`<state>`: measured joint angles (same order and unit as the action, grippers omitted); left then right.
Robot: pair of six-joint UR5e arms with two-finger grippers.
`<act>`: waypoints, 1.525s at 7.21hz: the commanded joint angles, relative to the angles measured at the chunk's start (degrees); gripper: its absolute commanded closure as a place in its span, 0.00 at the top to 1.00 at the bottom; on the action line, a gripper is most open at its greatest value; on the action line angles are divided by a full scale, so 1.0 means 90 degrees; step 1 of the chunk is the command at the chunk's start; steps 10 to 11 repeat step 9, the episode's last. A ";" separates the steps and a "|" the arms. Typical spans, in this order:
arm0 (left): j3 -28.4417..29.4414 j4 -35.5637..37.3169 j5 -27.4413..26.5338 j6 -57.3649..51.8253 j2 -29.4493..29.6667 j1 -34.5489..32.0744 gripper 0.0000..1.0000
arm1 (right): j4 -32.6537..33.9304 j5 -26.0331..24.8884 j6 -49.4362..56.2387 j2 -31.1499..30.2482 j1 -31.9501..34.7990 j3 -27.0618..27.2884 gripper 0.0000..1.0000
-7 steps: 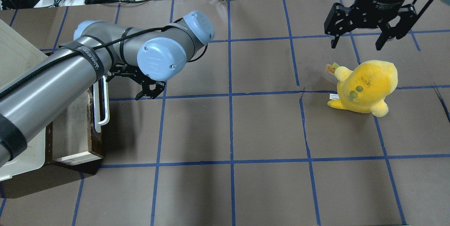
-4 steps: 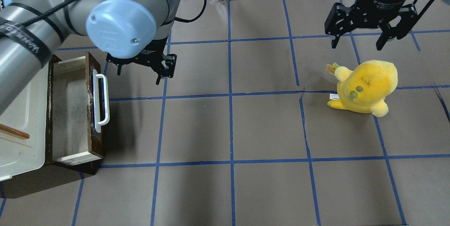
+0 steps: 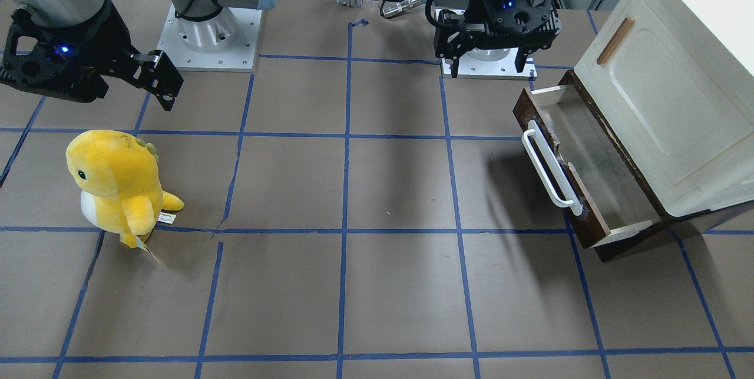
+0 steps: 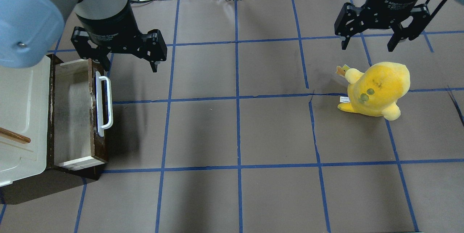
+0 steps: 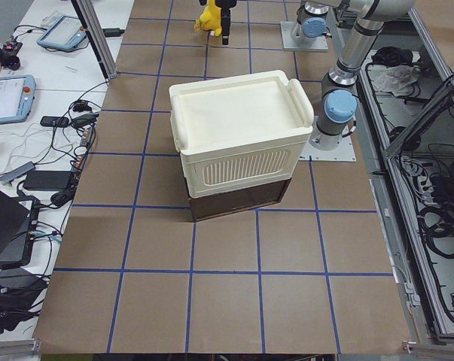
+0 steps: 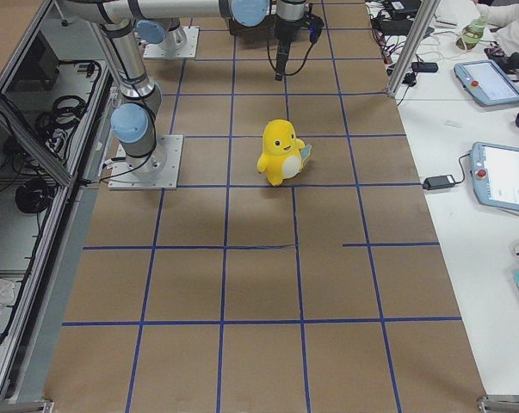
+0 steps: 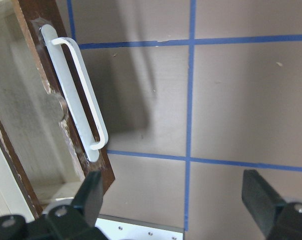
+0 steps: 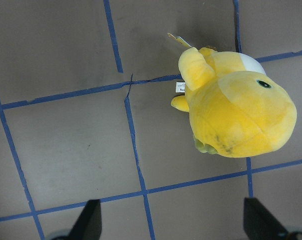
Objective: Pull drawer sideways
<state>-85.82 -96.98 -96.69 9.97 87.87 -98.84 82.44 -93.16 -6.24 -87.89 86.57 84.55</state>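
Note:
The drawer (image 4: 72, 117) stands pulled out from under the cream cabinet (image 4: 21, 109). Its dark brown front and white bar handle (image 4: 105, 104) face the table's middle. It also shows in the front view (image 3: 595, 178). My left gripper (image 4: 130, 67) hangs open and empty above the table, by the far end of the drawer front, clear of the handle. The left wrist view shows the handle (image 7: 78, 95) ahead of its spread fingers (image 7: 93, 190). My right gripper (image 4: 367, 46) is open and empty, raised beyond a yellow plush (image 4: 377, 88).
The cabinet door with a tan wooden handle (image 3: 615, 40) is above the drawer. The yellow plush (image 3: 115, 181) stands on the robot's right side. Brown paper with a blue tape grid (image 4: 237, 99) covers the table. Cables and devices lie past the far edge.
My left arm has swung up and away from beside the handle toward the table's far side, and its gripper now points down. The drawer, plush and right arm have not moved.

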 commanded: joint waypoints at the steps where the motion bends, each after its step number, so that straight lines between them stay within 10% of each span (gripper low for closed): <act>1: -0.0054 0.0198 0.0797 -0.0501 -0.0154 0.0520 1.00 | -0.0010 0.0000 0.0000 0.0000 0.0000 0.0000 1.00; 11: -0.0113 0.0287 0.0873 -0.1070 -0.0271 0.0943 1.00 | 0.0000 0.0000 0.0000 0.0000 -0.0010 0.0000 1.00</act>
